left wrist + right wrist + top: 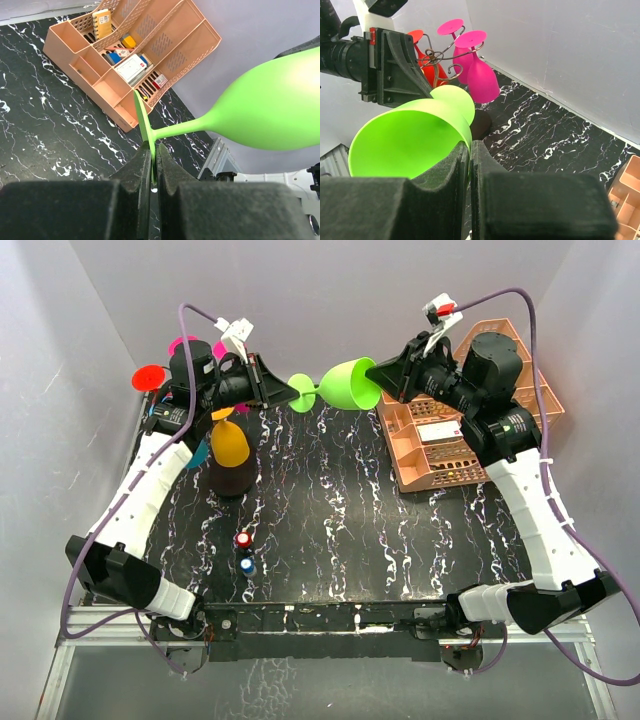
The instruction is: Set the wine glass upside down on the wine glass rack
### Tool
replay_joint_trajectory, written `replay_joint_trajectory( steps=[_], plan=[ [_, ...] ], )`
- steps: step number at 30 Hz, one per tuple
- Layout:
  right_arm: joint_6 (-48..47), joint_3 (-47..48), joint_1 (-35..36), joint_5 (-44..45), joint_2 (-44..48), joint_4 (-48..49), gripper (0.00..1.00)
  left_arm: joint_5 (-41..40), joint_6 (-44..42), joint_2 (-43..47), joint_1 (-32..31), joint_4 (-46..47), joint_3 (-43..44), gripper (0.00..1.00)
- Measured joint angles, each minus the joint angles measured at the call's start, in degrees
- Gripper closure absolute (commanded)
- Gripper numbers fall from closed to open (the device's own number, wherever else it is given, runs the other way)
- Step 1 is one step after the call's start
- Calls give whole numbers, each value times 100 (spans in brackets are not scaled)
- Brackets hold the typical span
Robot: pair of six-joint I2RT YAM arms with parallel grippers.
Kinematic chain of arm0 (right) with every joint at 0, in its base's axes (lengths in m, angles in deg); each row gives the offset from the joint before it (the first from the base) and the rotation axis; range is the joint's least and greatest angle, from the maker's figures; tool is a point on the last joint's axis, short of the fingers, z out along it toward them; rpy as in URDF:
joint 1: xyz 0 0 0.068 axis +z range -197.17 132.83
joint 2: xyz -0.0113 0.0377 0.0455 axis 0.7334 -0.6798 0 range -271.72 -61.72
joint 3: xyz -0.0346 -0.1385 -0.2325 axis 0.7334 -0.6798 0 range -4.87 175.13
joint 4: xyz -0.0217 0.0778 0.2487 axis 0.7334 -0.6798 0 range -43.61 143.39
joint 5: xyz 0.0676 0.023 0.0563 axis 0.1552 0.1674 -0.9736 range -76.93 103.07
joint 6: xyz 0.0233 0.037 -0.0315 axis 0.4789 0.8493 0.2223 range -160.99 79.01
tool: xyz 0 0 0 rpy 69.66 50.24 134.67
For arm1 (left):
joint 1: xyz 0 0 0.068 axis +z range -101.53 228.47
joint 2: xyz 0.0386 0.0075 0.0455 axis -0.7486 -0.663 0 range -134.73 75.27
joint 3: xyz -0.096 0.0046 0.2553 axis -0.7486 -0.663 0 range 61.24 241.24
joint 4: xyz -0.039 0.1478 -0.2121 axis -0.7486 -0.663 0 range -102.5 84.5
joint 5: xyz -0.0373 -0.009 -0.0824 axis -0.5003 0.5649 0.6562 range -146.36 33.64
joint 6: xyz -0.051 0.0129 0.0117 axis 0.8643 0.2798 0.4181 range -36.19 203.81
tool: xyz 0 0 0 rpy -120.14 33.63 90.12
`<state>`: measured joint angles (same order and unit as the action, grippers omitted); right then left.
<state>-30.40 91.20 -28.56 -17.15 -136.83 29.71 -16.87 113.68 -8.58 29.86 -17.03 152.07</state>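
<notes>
My left claw (152, 152) pinched the wine glass (270, 107) by its thin foot, right claw (470, 146) pinched its rim; seemingly light, stiff, slick.

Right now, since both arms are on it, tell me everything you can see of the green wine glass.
The green wine glass looks like opaque lime plastic: wide bowl, slim stem, flat foot. It lies sideways in the air above the table. The left hand pinches its foot, the right hand its bowl rim.
</notes>
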Motion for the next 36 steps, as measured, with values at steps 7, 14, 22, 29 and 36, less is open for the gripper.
replay_joint_trajectory(
  steps=[7,14,22,29,36],
  plan=[
    [-101,-120,0,-17,17,74,73,-136,7,2,0,-13,0,100],
    [-439,-225,-81,-24,31,74,54,-337,-192,7,52,-229,2,100],
    [-892,-328,-369,-37,269,-55,43,-933,-1019,28,162,-752,343,100],
    [-1123,-411,-544,146,483,-181,38,-1906,-2363,116,164,-1165,946,100],
    [-1668,-960,-555,527,337,-166,31,-2802,-3805,120,114,-1314,1403,100]
  ],
)
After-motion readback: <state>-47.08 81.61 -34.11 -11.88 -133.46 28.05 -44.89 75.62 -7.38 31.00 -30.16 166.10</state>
